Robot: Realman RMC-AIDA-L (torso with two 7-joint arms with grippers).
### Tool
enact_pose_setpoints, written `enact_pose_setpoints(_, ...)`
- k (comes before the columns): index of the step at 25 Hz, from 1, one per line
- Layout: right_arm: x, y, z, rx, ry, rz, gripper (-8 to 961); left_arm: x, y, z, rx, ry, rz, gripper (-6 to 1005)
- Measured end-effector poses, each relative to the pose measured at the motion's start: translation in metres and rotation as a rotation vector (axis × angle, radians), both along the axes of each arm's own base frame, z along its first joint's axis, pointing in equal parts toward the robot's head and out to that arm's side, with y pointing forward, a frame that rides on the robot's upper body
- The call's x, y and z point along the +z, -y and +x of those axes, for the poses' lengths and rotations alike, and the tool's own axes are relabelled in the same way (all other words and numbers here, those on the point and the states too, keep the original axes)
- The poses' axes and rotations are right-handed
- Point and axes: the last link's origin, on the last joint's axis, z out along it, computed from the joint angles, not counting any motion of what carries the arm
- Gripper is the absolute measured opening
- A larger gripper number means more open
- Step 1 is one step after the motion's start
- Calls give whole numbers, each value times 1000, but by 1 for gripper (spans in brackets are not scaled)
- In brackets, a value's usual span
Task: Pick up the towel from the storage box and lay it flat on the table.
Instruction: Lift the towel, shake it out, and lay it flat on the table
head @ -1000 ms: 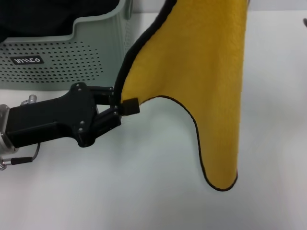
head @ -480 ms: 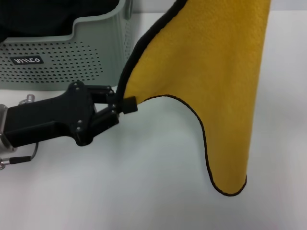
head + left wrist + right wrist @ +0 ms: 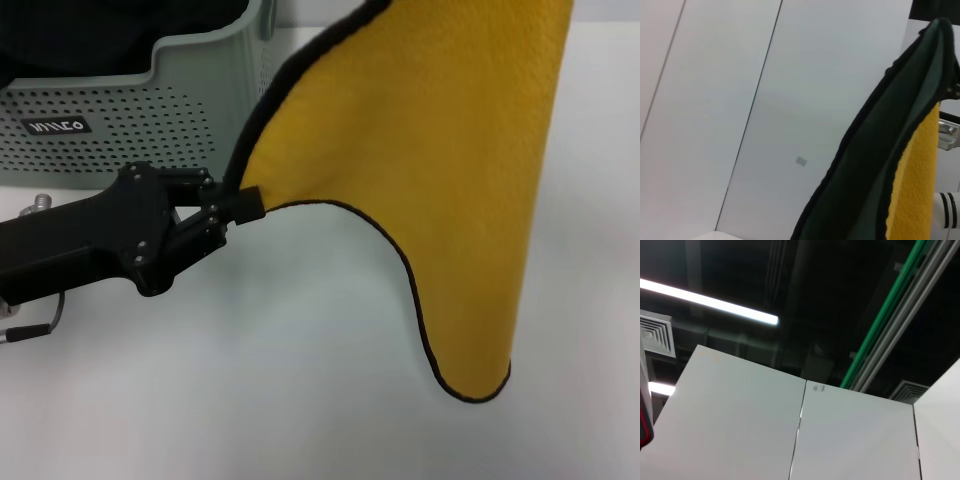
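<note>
The mustard-yellow towel [image 3: 430,180] with black edge trim hangs in the air over the white table [image 3: 250,400], its top running out of the head view and its lowest tip just above the table. My left gripper [image 3: 238,205] is shut on the towel's left corner, in front of the storage box [image 3: 150,110]. The left wrist view shows the towel's black-trimmed edge and yellow face [image 3: 920,180] close up. My right gripper is out of the head view; its wrist view shows only ceiling and wall panels.
The pale grey-green perforated box stands at the back left with its dark logo plate [image 3: 57,127] facing me. My left arm's black body [image 3: 70,245] is held well above the table's left side.
My left gripper has moved left and slightly up with the towel corner in it, stretching the cloth. The towel's upper right part has shifted right.
</note>
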Motion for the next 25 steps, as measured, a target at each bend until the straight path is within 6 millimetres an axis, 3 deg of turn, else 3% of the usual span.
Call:
enact_pose_setpoints(5, -4, 0, 14, -45, 26, -36, 5, 4, 2, -2, 14, 19, 9, 127)
enact_pose_setpoints(6, -10, 1, 30, -98, 45, -80, 5, 6, 3, -3, 17, 29, 14, 126)
enact_pose_setpoints(9, -15, 0, 49, -158, 55, -114, 5, 22, 5, -6, 23, 75, 58, 56)
enact_pose_setpoints(11, -14, 0, 58, -184, 51, -118, 5, 32, 3, -8, 29, 92, 88, 10)
enact_pose_setpoints(16, -1, -4, 71, -216, 36, -86, 5, 49, -10, 2, -8, 105, 118, 16)
enact_pose_setpoints(19, 4, -3, 75, -205, 76, -115, 5, 49, -15, 12, -51, 114, 90, 19)
enact_pose_setpoints(25, 1, 18, 102, -268, 57, -161, 5, 39, -9, 21, -101, 134, 23, 26)
